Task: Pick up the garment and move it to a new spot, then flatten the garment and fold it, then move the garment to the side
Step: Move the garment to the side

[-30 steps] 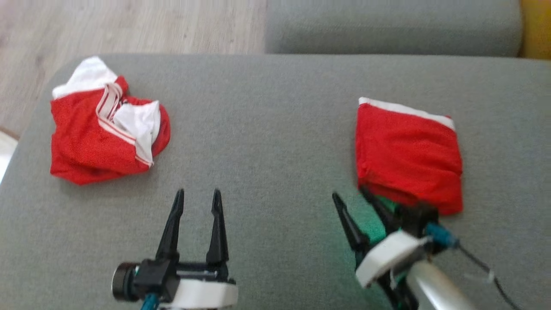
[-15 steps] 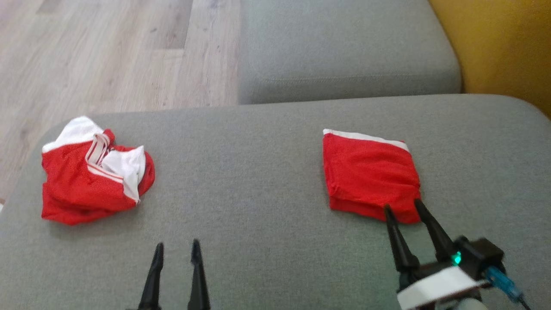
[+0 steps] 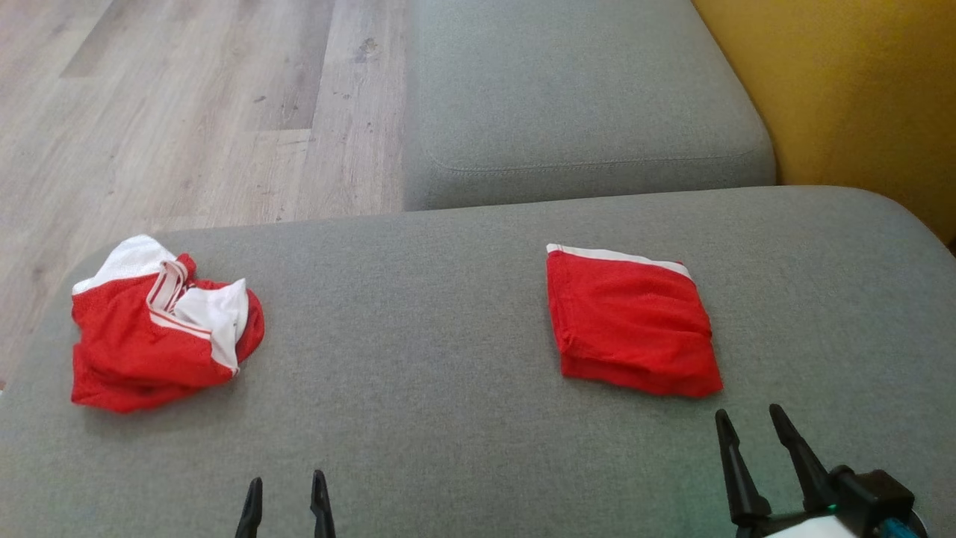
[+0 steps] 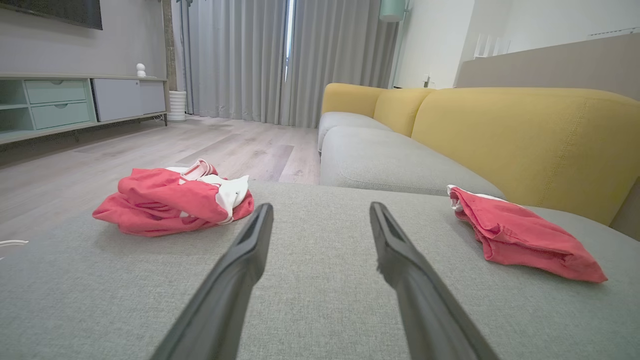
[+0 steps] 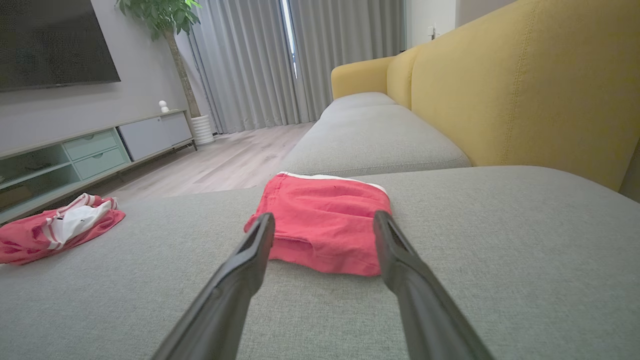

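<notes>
1. Folded garment (image 3: 631, 321). Red mesh cloth with a white band along its far edge. It was folded into a compact rectangle and lay flat on the right half of the grey seat cushion (image 3: 448, 388), touching neither claw.

2. Crumpled garment (image 3: 160, 336). Red with white panels and striped trim. It was bunched in a heap near the cushion's left edge, well apart from the folded garment.

3. Right claw (image 3: 748, 411). Seen at the lower right of the head view. It was released, with fingers spread and nothing between them. Its tips were just short of the folded garment's near edge and did not touch it. In the right wrist view the garment lay straight ahead, beyond the two fingertips.

4. Left claw (image 3: 287, 478). Seen at the lower left of the head view. It was released and empty, fingers parted over bare cushion. In its own wrist view one garment lay to either side of the fingers.

5. Surroundings. A second grey cushion (image 3: 582, 97) lay beyond the first, and a yellow backrest (image 3: 844, 97) stood to the right. A pale wood floor (image 3: 187, 112) lay to the far left. The wrist views showed grey curtains (image 4: 280, 55) and a low cabinet (image 4: 65, 100).
</notes>
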`<state>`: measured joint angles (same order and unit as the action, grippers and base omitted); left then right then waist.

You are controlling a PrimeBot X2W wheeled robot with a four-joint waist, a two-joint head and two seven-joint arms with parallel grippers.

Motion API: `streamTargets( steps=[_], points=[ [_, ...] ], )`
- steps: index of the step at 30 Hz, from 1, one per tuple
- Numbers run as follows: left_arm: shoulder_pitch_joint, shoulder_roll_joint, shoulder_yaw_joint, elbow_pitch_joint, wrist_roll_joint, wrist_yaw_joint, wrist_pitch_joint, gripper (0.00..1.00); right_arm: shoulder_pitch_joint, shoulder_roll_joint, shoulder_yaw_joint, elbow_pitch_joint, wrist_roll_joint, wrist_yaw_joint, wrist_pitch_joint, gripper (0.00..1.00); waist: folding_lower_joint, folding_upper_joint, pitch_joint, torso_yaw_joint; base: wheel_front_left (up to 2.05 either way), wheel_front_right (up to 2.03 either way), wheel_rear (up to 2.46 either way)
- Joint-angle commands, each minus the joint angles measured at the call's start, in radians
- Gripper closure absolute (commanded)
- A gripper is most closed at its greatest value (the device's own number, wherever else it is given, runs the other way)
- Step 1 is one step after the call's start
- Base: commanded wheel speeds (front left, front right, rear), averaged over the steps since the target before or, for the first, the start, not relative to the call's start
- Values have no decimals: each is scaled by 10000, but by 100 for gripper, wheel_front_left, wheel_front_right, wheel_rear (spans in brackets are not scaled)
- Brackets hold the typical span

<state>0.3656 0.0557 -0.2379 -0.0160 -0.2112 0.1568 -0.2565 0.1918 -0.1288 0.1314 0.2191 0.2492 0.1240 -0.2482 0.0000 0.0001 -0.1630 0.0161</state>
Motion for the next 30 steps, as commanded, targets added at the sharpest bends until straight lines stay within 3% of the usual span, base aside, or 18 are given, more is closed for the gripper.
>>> streamTargets(
  steps=[1, 30],
  points=[
    [-520, -55, 280, -311, 35, -61, -53, 0, -383, -84, 171, -304, 25, 67, -135, 0, 0, -1, 4, 7, 0, 0, 0],
    [-516, -55, 129, -216, 236, 44, -53, 0, -399, -204, 275, -341, -192, 67, -135, 0, 0, -1, 92, -220, 0, 0, 0]
  ],
)
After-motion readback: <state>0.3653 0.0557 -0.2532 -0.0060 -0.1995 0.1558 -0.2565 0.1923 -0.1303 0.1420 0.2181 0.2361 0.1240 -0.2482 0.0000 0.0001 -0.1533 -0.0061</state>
